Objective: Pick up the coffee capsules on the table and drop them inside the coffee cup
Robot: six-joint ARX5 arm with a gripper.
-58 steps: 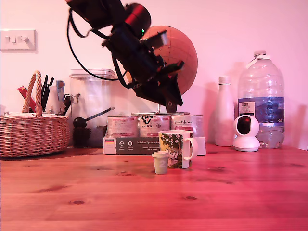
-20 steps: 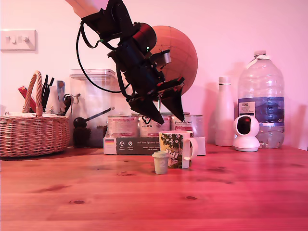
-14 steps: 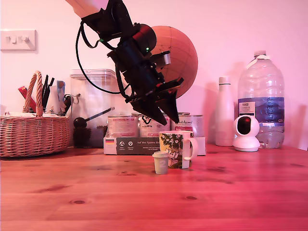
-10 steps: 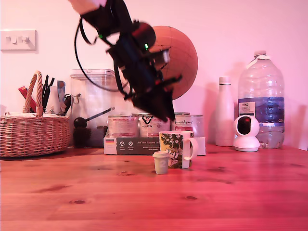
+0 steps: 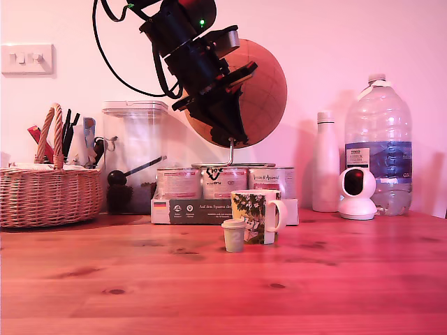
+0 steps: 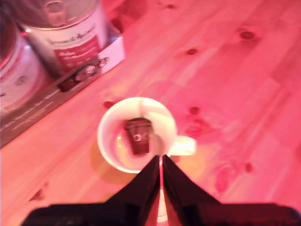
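The coffee cup, a white mug with a foliage print, stands on the wooden table with its handle toward the exterior view's right. A pale coffee capsule sits upright on the table just in front of the cup's left side. Seen from above in the wrist view, the cup holds a dark capsule lying at its bottom. My gripper hangs high above the cup, fingers pressed together with nothing between them. Its tips point at the cup's rim near the handle.
Behind the cup stand round labelled tins on a flat box, also seen in the wrist view. A wicker basket and a clear container are at the exterior view's left. A white bottle, small camera and water bottle are at its right.
The gripper's fingers, spread apart just above the cup a second ago, have come together. The arm has lifted up and slightly toward the exterior view's left. The pale capsule has not moved.
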